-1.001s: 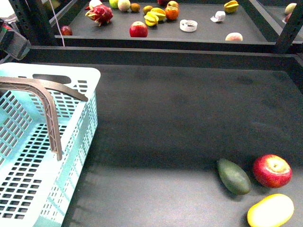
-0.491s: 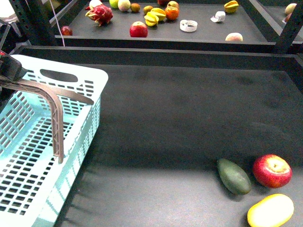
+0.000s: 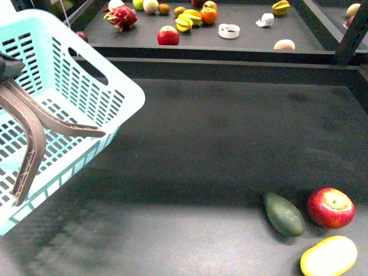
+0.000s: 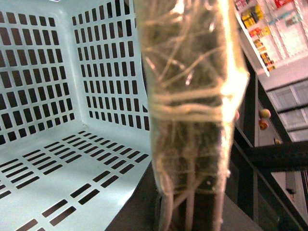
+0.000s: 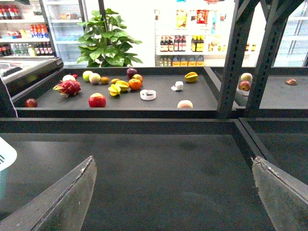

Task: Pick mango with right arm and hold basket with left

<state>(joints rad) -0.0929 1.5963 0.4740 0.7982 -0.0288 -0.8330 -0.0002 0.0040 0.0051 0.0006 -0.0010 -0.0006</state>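
At 5 o'clock in the front view, close to the near edge of the surface [image 3: 218,144], lies the mango [image 3: 328,256]: smooth, yellow, oblong. An apple [image 3: 330,207], glossy red, sits just at its 12 o'clock. A dull green oval fruit [image 3: 283,214] lies at its 10 o'clock, close beside the apple. From these fruits toward 9 o'clock the dark matte surface is bare as far as the basket [image 3: 69,86]. A raised rail [image 3: 230,69] bounds the surface at 12 o'clock.

The basket is pale turquoise plastic with slotted walls and an oval cut-out. It hangs steeply tilted at 10 o'clock. The left hand's grey-brown fingers [image 3: 34,129] converge at the frame edge. I cannot tell how far that hand is closed, since its wrist view shows only a blurred, tape-wrapped finger [image 4: 192,96] before the basket's floor.

The right hand [image 5: 173,160] is spread wide above the bare surface, holding and touching nothing.
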